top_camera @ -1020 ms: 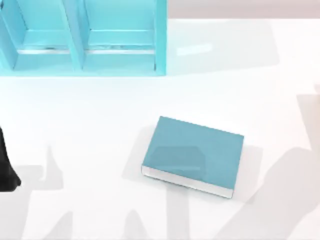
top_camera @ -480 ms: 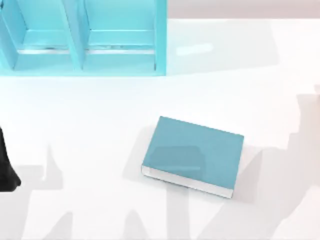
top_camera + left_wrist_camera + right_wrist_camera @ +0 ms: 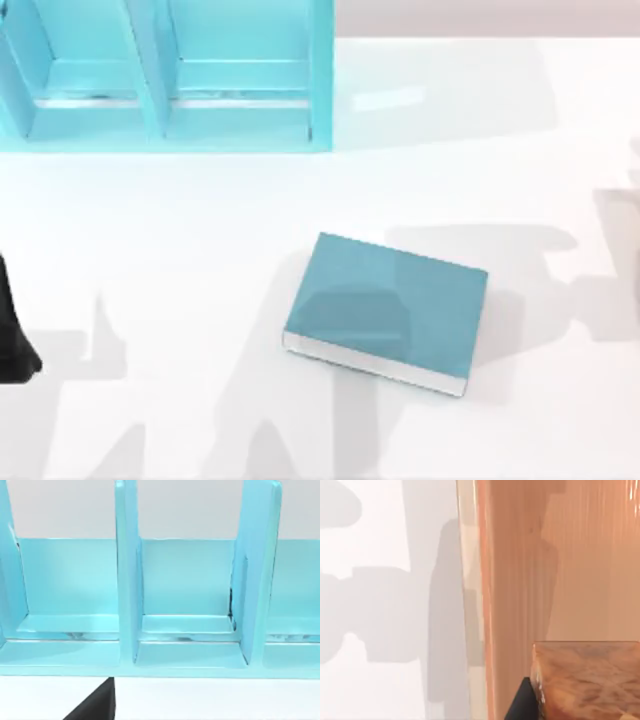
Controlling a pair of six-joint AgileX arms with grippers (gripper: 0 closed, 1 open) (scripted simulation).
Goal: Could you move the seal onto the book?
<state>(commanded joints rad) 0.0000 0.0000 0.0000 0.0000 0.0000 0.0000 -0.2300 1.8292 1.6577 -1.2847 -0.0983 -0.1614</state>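
The book (image 3: 388,310) lies flat near the middle of the table, with a teal-blue cover and white page edges along its near side. Nothing rests on it. The seal (image 3: 587,682) appears very close in the right wrist view as an amber-orange block, and a dark part of my right gripper (image 3: 520,704) is right beside it. My left arm (image 3: 12,330) is parked at the table's left edge, and a dark part of its gripper (image 3: 95,706) is visible in the left wrist view.
A bright teal compartmented shelf unit (image 3: 165,75) stands at the back left and is also seen in the left wrist view (image 3: 180,630). A tall pale-orange surface (image 3: 545,555) rises behind the seal. Arm shadows fall across the white table to the right of the book.
The right arm's shadow has shifted from the lower right up and leftwards, now reaching the book's far right corner. The book and the left arm have not moved.
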